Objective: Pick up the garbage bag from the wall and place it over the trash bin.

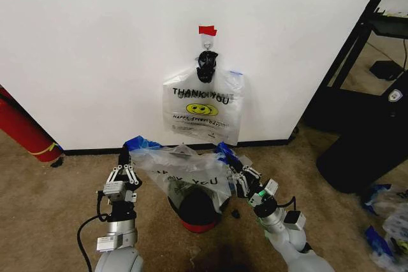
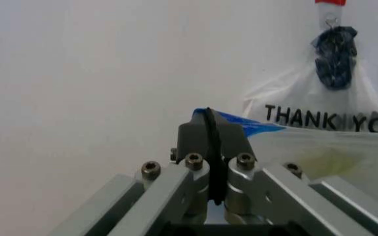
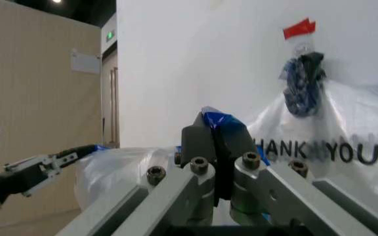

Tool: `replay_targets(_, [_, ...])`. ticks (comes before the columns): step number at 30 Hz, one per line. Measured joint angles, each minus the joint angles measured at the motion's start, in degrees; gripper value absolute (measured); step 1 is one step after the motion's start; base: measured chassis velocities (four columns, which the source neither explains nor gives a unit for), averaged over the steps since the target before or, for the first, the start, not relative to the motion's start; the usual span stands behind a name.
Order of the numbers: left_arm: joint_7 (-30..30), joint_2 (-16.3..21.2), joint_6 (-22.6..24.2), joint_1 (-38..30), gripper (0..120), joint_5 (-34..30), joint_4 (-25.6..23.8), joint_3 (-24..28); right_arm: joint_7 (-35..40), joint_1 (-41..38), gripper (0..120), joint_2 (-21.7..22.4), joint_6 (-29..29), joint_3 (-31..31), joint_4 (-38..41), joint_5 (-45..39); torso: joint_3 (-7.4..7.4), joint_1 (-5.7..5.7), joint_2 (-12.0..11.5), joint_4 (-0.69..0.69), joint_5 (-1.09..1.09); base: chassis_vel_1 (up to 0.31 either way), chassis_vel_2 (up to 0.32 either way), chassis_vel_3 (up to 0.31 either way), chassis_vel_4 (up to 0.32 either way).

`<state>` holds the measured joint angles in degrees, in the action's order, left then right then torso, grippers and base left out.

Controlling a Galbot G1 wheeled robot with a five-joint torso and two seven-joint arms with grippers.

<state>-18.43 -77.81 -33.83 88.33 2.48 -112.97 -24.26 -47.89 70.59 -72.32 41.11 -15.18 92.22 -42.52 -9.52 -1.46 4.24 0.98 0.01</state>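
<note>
Garbage bag stretched between left gripper and right gripper, both jaws clenched on its blue edges, draped over trash bin below them, near wall.

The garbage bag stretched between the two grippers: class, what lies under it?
Under the garbage bag, pinched by the left gripper and right gripper, sits the trash bin: dark body, red base. Its near rim is uncovered.

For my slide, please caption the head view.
Both pincers, left and right, hold the garbage bag stretched above the trash bin.
</note>
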Motion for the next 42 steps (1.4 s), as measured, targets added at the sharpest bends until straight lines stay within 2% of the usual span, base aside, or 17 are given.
replay_targets(8, [-0.04, 1.77, -0.36, 3.11, 0, 0.61, 1.61, 3.21, 1.61, 0.6, 0, 2.72, -0.04, 1.01, -1.5, 1.98, 0.0, 0.0, 0.0, -0.01, 0.01, 0.0, 0.0, 0.0, 0.0])
replay_targets(15, [-0.29, 5.55, -0.94, 6.74, 0, 1.49, 2.81, 6.93, -1.55, 3.7, 0, 8.44, 1.01, 2.33, -1.59, 3.09, 0.01, 0.0, 0.0, 0.01, 0.0, 0.0, 0.0, 0.0, 0.0])
replay_targets(20, [0.15, 7.31, -2.13, 8.18, 0, 4.87, 3.5, 9.08, -11.83, 5.23, 0, 12.17, 1.94, 0.09, -2.82, 3.07, 0.01, 0.0, 0.0, 0.0, 0.0, 0.0, 0.0, 0.0, 0.0])
replay_targets(26, [-0.42, 8.47, -2.25, 9.31, 0, 7.58, 4.79, 8.97, -17.47, 5.31, 0, 12.62, 2.42, -0.98, -6.23, 3.54, 0.01, 0.0, 0.0, 0.0, 0.0, 0.0, 0.0, 0.0, 0.0])
replay_targets(33, [-2.44, 9.65, -2.22, 11.57, 0, 12.0, 5.97, 8.03, -20.4, 5.72, 0, 12.6, 2.75, -1.27, -8.3, 3.11, 0.01, 0.0, 0.0, 0.0, 0.0, 0.0, 0.0, 0.0, 0.0])
replay_targets(37, [-4.74, 9.49, -1.93, 11.65, 0, 15.73, 9.99, 7.55, -20.53, 5.37, 0, 11.9, 5.05, -0.89, -11.22, 3.74, 0.0, 0.0, 0.0, 0.0, -0.01, 0.0, 0.0, 0.0, 0.0])
replay_targets(42, [-6.77, 9.27, -0.65, 10.96, 0, 17.06, 13.33, 7.49, -19.98, 5.2, 0, 11.02, 6.01, -0.64, -14.0, 4.64, 0.0, 0.0, 0.0, 0.0, 0.0, 0.0, 0.0, 0.0, 0.0])
